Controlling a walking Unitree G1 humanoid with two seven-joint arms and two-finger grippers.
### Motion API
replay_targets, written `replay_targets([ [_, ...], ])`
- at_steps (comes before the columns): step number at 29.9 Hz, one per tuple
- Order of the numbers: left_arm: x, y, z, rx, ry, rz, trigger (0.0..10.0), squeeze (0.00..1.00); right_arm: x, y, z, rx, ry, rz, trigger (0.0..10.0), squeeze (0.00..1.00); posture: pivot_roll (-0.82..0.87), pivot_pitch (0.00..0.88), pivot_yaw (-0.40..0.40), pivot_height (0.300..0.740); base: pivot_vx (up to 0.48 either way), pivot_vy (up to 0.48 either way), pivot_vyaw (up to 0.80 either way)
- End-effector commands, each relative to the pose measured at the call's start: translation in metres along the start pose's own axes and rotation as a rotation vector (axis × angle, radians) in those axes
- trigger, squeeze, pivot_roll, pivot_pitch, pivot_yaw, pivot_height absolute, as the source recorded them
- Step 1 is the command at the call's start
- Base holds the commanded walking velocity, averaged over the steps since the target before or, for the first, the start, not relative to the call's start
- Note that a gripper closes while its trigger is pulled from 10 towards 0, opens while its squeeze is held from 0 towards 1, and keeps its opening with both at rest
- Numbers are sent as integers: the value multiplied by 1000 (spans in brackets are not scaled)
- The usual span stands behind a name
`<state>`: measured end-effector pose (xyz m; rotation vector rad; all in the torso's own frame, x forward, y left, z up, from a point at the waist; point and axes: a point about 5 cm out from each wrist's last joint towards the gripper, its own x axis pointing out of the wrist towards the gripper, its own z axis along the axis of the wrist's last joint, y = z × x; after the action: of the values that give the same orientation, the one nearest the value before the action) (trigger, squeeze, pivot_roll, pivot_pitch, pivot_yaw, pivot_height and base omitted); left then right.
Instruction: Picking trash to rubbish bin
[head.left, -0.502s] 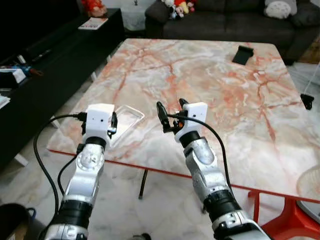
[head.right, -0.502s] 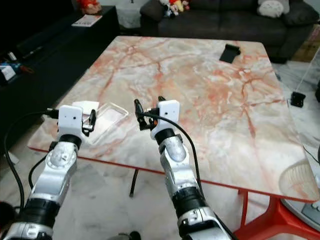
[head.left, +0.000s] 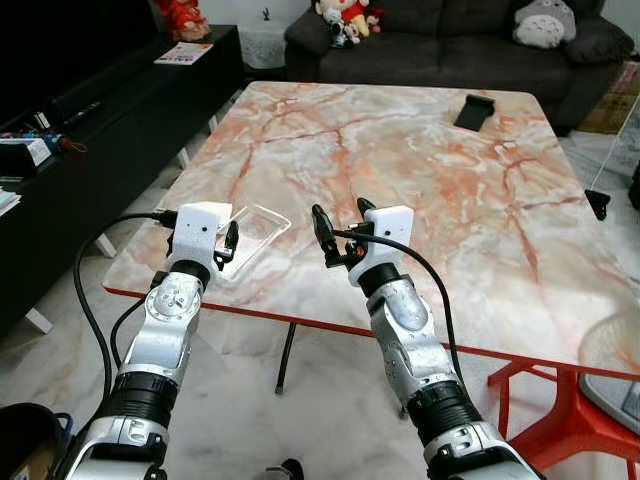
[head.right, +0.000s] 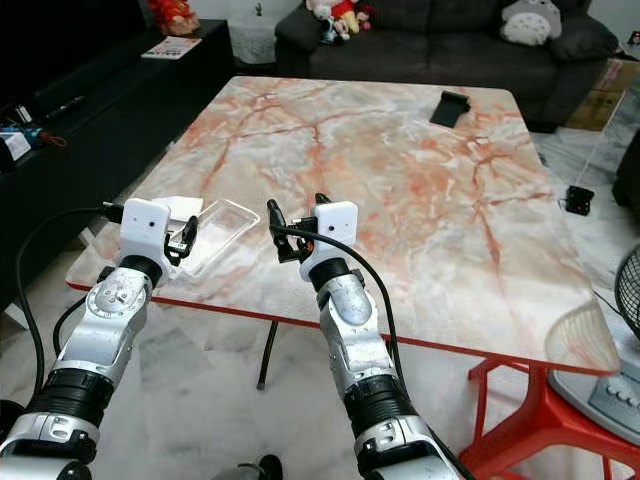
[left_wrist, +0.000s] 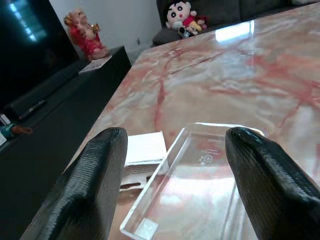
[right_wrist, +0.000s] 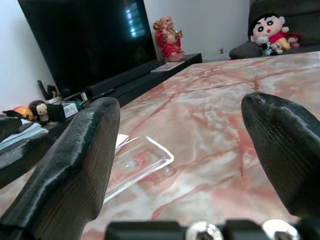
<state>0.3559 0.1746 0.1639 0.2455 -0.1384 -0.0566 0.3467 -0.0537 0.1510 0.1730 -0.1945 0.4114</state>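
Observation:
A clear plastic tray (head.left: 255, 226) lies on the marble table (head.left: 420, 180) near its front left corner, with a white piece of paper (head.right: 174, 208) beside it. My left gripper (head.left: 224, 247) hovers open just short of the tray's near end; in the left wrist view the tray (left_wrist: 200, 175) and the paper (left_wrist: 145, 149) lie between and beyond its fingers (left_wrist: 95, 185). My right gripper (head.left: 342, 222) is open and holds nothing, above the table's front edge to the right of the tray (right_wrist: 135, 165).
A black flat object (head.left: 474, 111) lies at the table's far right. A dark sofa (head.left: 450, 45) with plush toys stands behind, a black TV cabinet (head.left: 90, 130) on the left. A red plastic stool and a fan (head.left: 612, 365) are at lower right, a dark round container (head.left: 25, 440) at lower left.
The whole view has shifted a little, so the camera moved. Both arms hold about the same pose relative to the tray, both grippers still open.

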Motion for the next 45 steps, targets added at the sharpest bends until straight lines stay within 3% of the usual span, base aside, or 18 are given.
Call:
replay_targets([
  [1, 1, 2, 2, -3, -14, 11, 10000, 0, 0, 7, -1, 15, -1, 11, 10000, 0, 125, 118, 50, 740, 0, 0, 0],
  [25, -3, -4, 14, -28, -105, 39, 10000, 0, 0, 9, -1, 23, 4, 13, 10000, 0, 130, 139, 47, 740, 192, 0, 0],
  [45, -5, -5, 16, -23, -112, 49, 10000, 0, 0, 9, -2, 1, 6, 30, 10000, 0, 132, 139, 42, 740, 243, 0, 0],
])
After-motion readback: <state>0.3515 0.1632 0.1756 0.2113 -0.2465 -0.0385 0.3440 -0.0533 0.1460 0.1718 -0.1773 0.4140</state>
